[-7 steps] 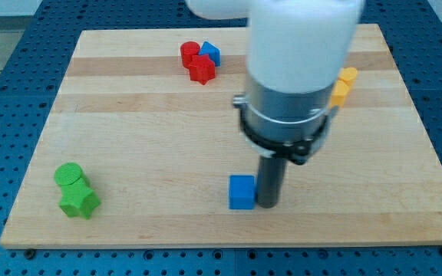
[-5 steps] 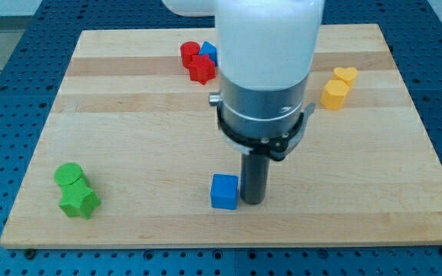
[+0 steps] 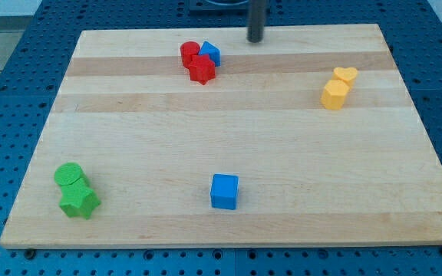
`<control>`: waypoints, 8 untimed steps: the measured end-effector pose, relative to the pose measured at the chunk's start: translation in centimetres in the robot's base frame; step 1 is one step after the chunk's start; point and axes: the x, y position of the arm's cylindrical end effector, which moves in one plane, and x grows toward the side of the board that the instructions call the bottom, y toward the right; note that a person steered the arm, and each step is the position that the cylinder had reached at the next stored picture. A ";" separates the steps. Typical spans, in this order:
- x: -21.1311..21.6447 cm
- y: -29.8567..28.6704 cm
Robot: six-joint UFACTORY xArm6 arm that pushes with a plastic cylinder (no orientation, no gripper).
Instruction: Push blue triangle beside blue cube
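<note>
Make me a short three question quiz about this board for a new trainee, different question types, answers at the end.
1. True or false: my tip is touching the blue cube.
2. Multiple choice: the blue triangle sits against which blocks? A) the two red blocks B) the two yellow blocks C) the two green blocks
3. Fill in: the blue cube lies near the view's ______ edge of the wooden board.

Key:
1. False: my tip is near the view's top edge, just right of the blue triangle, far from the cube.
2. A
3. bottom
</note>
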 end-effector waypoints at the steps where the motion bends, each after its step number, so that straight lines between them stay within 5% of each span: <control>1: 0.0 -4.8; 2: 0.9 -8.9; 6: 7.0 -0.5; 8: 12.4 -1.2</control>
